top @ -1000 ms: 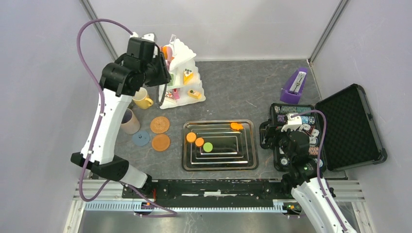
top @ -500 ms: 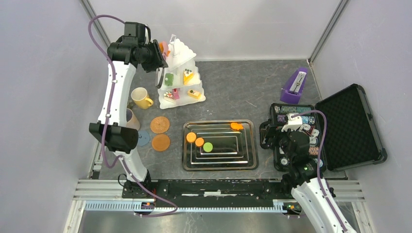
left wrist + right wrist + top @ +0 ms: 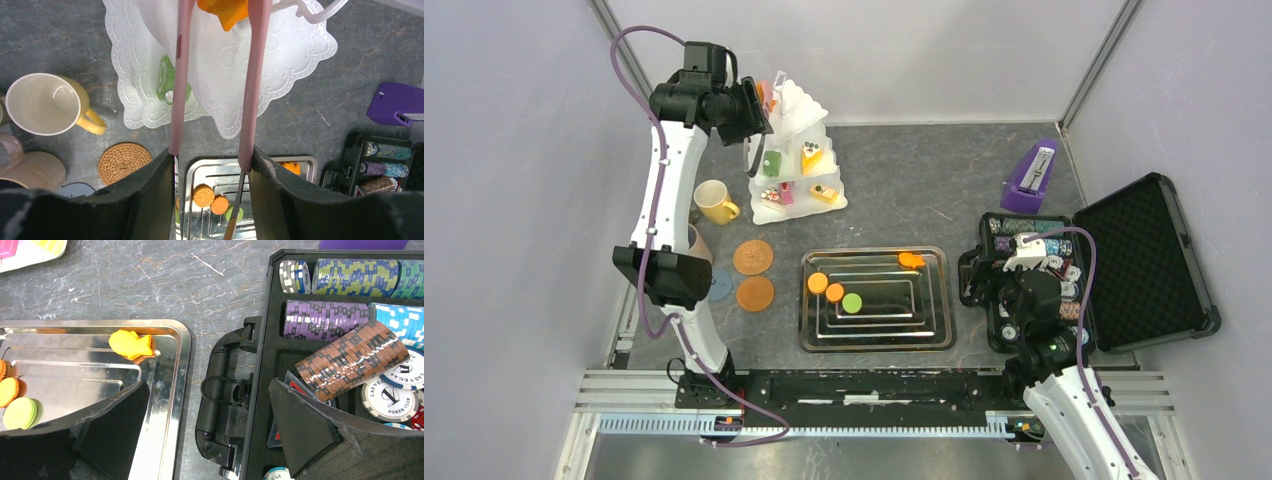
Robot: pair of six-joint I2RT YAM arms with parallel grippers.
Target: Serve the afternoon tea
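Note:
The white three-tier stand (image 3: 809, 128) stands at the back left with toy cakes (image 3: 812, 157) on its tiers. My left gripper (image 3: 750, 112) hangs high over it, partly open, holding pink tongs (image 3: 255, 75). At the top tier an orange piece (image 3: 225, 10) sits between the tong tips; whether it rests there I cannot tell. A green cake (image 3: 165, 80) lies on a lower tier. On the steel tray (image 3: 876, 342) are orange biscuits (image 3: 817, 283), a green biscuit (image 3: 852, 302) and an orange shaped piece (image 3: 131, 345). The yellow mug (image 3: 714, 203) and the beige-lilac mug (image 3: 696, 250) stand left. My right gripper (image 3: 207, 390) is open and holds nothing.
Two woven coasters (image 3: 752, 257) and a blue one (image 3: 715, 284) lie left of the tray. The open black case (image 3: 1139, 260) with poker chips (image 3: 345, 357) sits under my right gripper. The purple metronome (image 3: 1029, 180) stands behind it. Walls close in the back.
My left arm has come down and reached back from beside the stand to above its top tier, carrying the tongs. The tong arms have spread slightly. The right arm is still.

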